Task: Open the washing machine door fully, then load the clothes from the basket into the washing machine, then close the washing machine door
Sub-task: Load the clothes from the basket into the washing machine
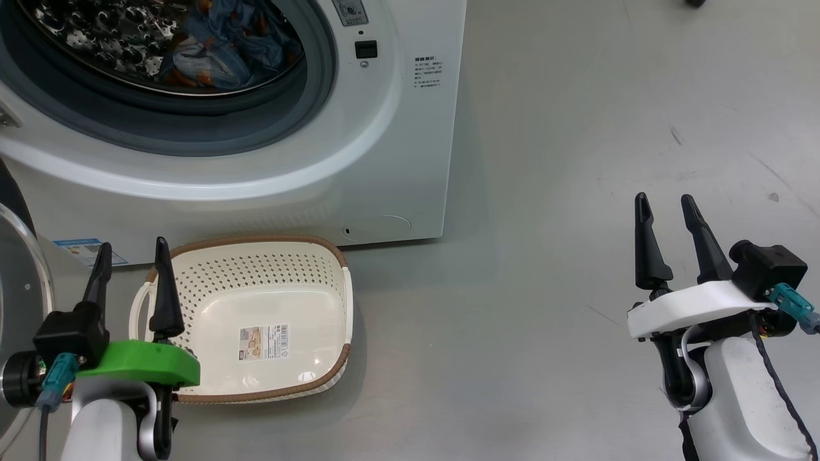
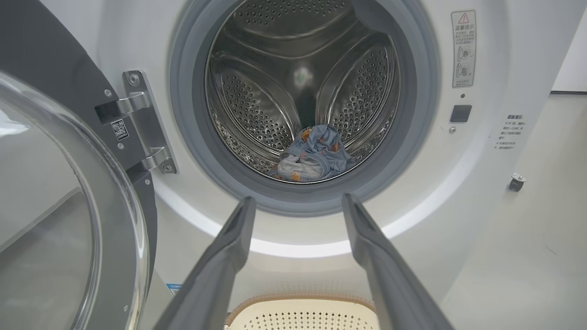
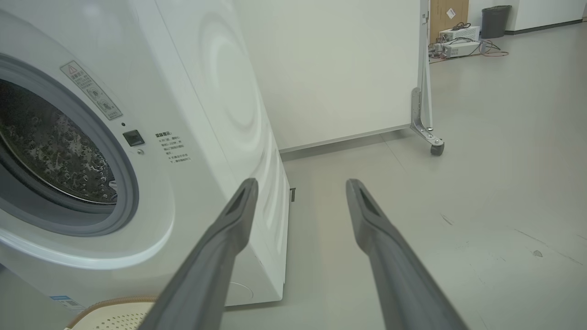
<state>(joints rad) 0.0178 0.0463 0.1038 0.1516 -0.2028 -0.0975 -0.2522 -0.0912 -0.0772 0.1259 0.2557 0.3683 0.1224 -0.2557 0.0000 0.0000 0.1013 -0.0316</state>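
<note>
The white washing machine stands open, and its door with the domed glass is swung out to the left. Light blue clothes lie inside the steel drum. On the floor before the machine, the cream basket holds no garments; a label sticker shows on its bottom. My left gripper hovers open over the basket's left handle, nothing between its fingers. Off to the right, above bare floor, my right gripper is open with nothing in it. The wrist views show both finger pairs spread apart.
Grey floor stretches right of the machine. A white partition on a caster wheel stands behind, with boxes and cables farther back. The door hinge sits left of the drum opening.
</note>
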